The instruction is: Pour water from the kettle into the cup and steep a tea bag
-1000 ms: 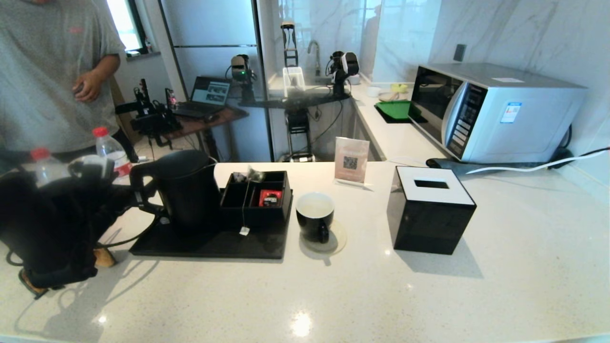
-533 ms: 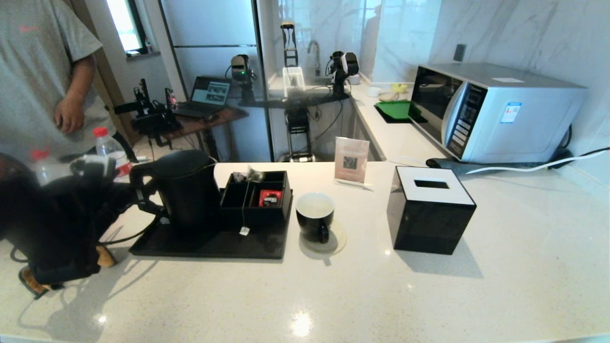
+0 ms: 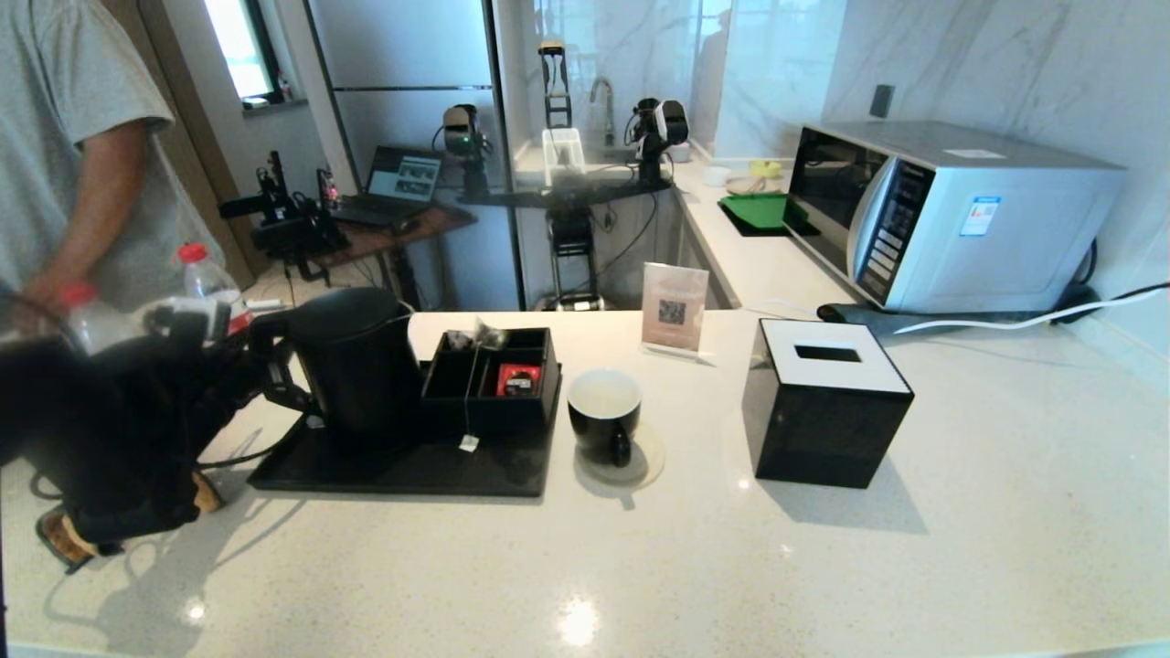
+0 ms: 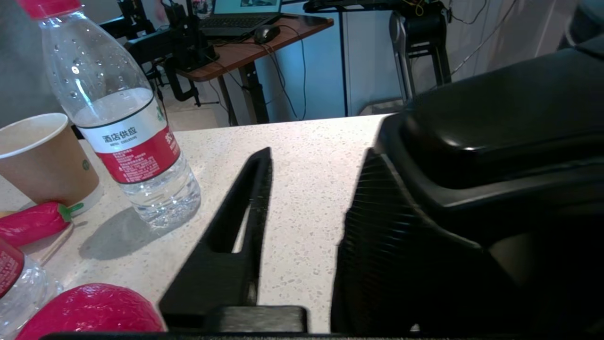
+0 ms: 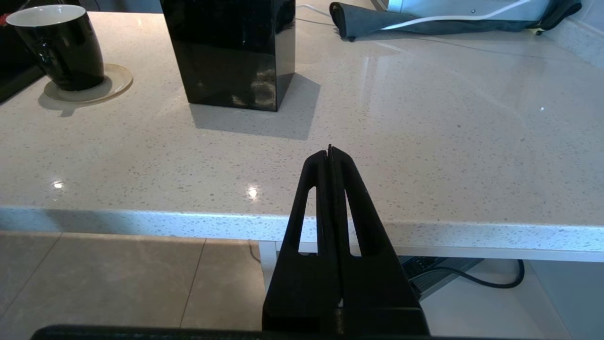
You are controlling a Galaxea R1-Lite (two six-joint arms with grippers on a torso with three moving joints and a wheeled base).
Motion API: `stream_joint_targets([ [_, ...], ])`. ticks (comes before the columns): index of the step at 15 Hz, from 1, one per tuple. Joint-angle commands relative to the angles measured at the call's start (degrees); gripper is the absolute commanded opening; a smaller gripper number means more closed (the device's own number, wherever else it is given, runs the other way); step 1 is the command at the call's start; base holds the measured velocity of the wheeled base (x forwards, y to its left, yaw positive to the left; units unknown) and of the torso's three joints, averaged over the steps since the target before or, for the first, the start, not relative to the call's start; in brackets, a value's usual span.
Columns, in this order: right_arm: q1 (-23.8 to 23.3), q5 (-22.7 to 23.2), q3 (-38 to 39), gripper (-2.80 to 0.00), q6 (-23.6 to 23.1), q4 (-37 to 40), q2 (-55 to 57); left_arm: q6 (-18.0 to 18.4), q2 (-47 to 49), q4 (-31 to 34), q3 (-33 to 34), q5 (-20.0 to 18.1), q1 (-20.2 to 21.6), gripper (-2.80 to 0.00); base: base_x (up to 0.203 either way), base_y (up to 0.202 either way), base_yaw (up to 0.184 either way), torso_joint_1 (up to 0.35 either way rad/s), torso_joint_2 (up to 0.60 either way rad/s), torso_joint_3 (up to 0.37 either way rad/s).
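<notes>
While the tall matte black kettle stands on its black tray left of the small black cup, the left gripper straddles the kettle's handle, grip uncertain; right gripper pressed together

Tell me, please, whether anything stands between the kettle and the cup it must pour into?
Yes: the black compartment box sits on the tray between the kettle and the cup, lower than the kettle, so lifting over it looks feasible.

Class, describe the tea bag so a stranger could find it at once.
Find the black tray left of the cup. Its compartmented box holds the tea bag at the back: a translucent pyramid whose white string hangs over the front, unlike the red packet.
</notes>
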Motion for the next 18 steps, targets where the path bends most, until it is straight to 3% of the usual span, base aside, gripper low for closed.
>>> stream_joint_targets([
  [1,0.0,0.0,0.0,-2.8,-0.1,0.0,0.0,0.0,0.3,-2.7,-0.1,0.0,0.0,-2.8,0.0,0.0,0.0,0.0,0.0,0.0],
  [18,0.0,0.0,0.0,-2.8,-0.1,0.0,0.0,-1.9,-7.1,-2.7,2.1,1.6,1.7,-2.8,0.0,0.0,0.0,0.0,0.0,0.0],
])
